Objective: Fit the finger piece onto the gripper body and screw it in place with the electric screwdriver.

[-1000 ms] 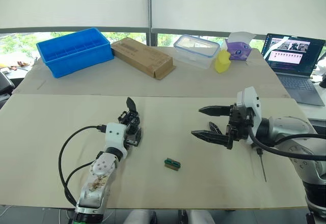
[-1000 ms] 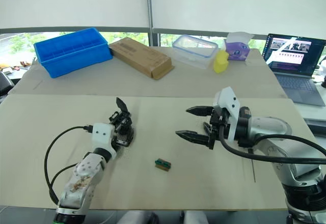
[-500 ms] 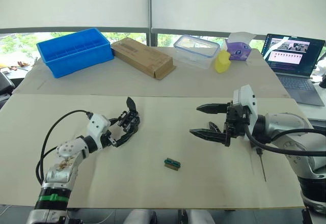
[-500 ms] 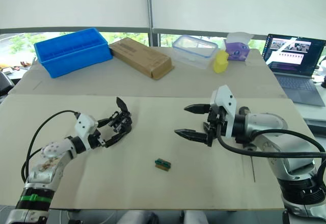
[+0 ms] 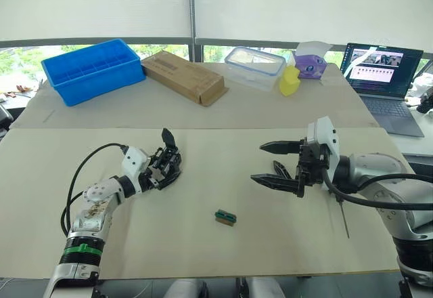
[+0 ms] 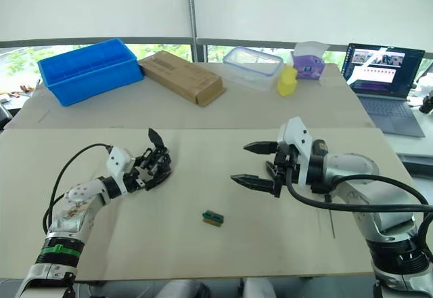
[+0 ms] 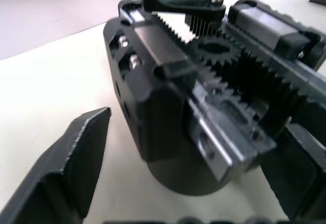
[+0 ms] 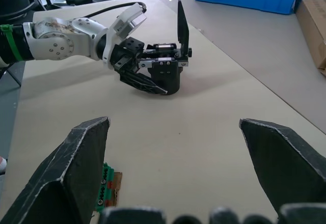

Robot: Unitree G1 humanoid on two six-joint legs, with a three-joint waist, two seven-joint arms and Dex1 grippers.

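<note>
Since the earlier frames, the left arm has swung outward toward the surface's left edge, its left hand (image 5: 157, 173) still at the gripper body (image 6: 157, 163). Nearest the front edge lies a small green-and-brown block (image 5: 226, 217). Mid-surface, the gripper body stands upright, the left hand's fingers spread around its base. The right hand (image 5: 279, 171) hovers wide open and empty; the finger piece (image 5: 283, 170) lies just behind it, the electric screwdriver (image 5: 340, 206) beside the right edge. Fitting and screwing both remain undone.
</note>
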